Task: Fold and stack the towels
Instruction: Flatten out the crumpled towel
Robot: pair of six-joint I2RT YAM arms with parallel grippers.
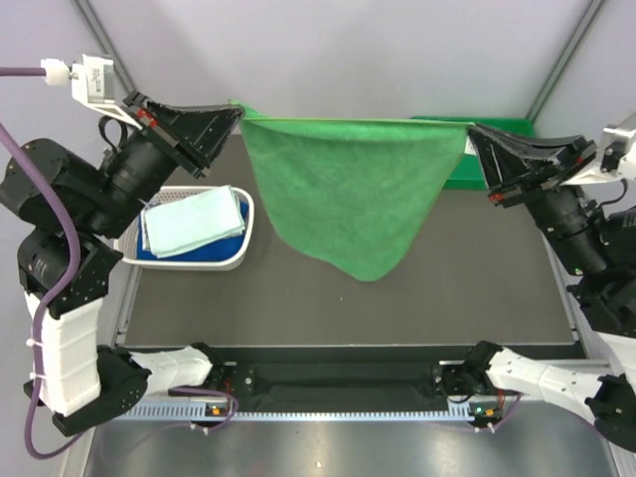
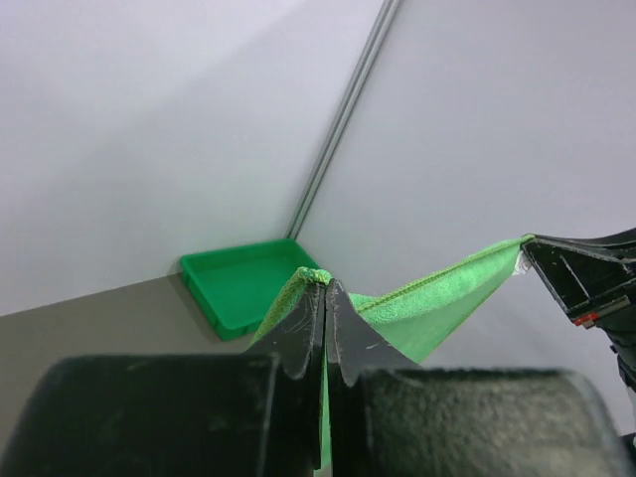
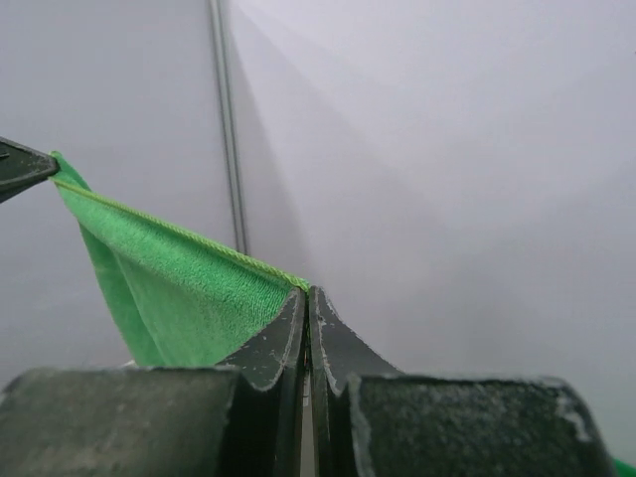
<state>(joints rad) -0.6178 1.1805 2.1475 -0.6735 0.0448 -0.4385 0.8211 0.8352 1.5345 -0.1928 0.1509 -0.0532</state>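
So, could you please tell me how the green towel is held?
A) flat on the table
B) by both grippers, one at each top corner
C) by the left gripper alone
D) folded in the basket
B: the left gripper and right gripper each pinch a top corner of the hanging green towel.

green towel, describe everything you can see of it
The green towel is soft, terry-looking cloth with a stitched hem. It hangs spread in the air, top edge taut between two corners, one pinched by the left fingers, the other by the right fingers. Its lower edge sags to a rounded point.
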